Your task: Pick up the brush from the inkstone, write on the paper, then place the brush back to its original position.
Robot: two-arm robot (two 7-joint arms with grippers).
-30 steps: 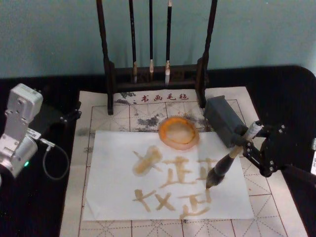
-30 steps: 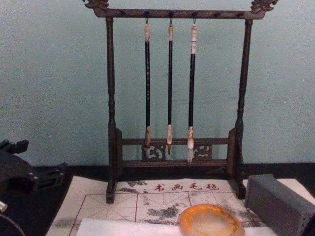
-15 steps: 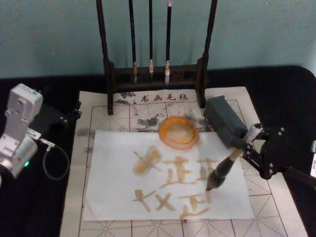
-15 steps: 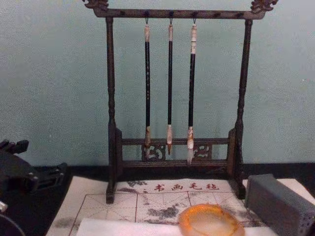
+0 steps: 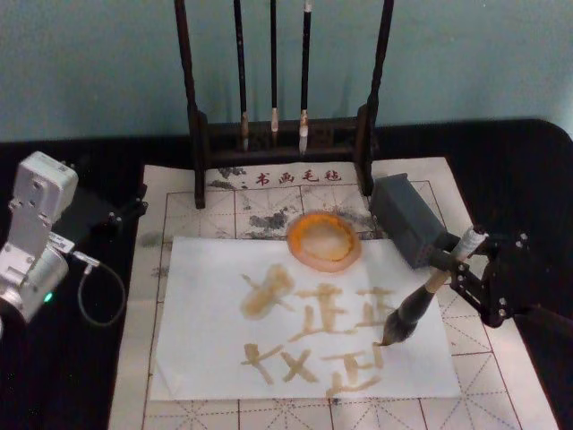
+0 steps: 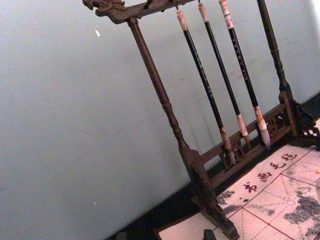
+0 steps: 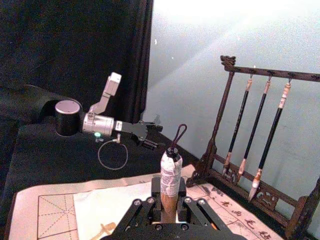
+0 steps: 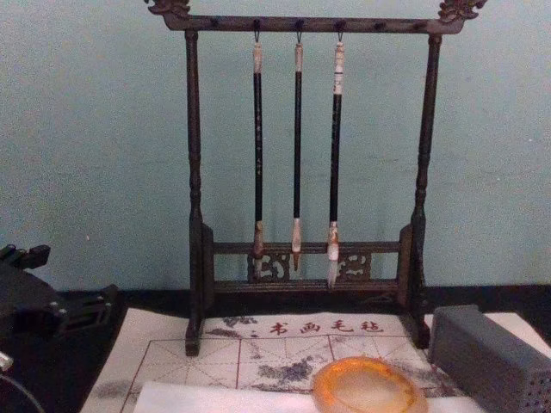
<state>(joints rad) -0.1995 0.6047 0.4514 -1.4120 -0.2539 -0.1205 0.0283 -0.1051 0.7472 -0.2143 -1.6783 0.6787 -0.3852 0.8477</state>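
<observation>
Head view: the right gripper (image 5: 455,266) grips the brush (image 5: 414,309) over the paper (image 5: 201,305), many strokes are written, so mostly its return to the inkstone (image 5: 324,240) seems left; the left gripper (image 5: 121,213) rests aside.

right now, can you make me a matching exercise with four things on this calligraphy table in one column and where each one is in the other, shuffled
Things
1. brush
2. inkstone
3. slim brushes
4. left pincer

Places
a. hanging from the wooden rack
b. parked beside the mat's left edge
c. gripped by the right pincer, tilted, tip down at the paper
d. straddling the paper's far edge

Pairs: 1-c, 2-d, 3-a, 4-b
</observation>
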